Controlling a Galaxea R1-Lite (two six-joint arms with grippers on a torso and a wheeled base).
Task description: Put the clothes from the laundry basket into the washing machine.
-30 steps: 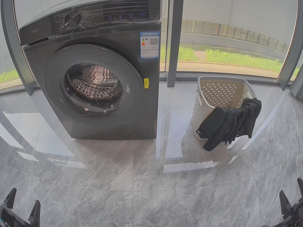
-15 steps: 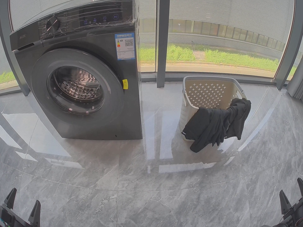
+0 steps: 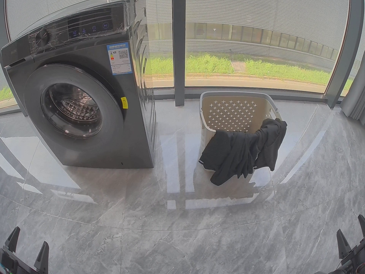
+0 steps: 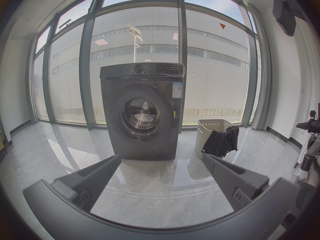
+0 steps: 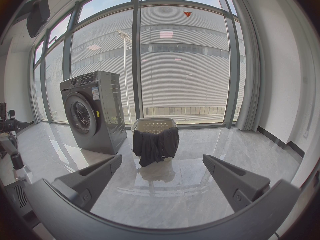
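Two grippers are hanging low over the grey marble floor [image 3: 190, 233], one at each side, and neither is holding anything. The left gripper [image 3: 28, 244] is showing its fingers spread wide, with bare floor between them. The right gripper [image 3: 350, 229] is also standing wide open, its fingers well apart from each other.

The washing machine [image 3: 87, 96] is standing well ahead of the left fingers, on the floor in front of the window wall [image 3: 247, 31]. Its round front is facing back toward them, and the metal drum [image 3: 72, 109] is showing in the middle of that front. The door is shut. Plastic film is wrapping the control panel along the top.

The white laundry basket [image 3: 235, 113] is sitting upright just beside the machine, on the side toward the right fingers, and well ahead of both pairs. From the right wrist it is lying almost straight beyond the gap between the right fingers. From the left wrist it is lying ahead of the finger nearer the right arm.

A dark garment [image 3: 239, 153] is draping over the basket's near rim, the edge facing the fingers. Part of it is hanging down the outside wall toward the floor. It is far beyond the reach of either pair of fingertips, and nothing is touching it except the basket.
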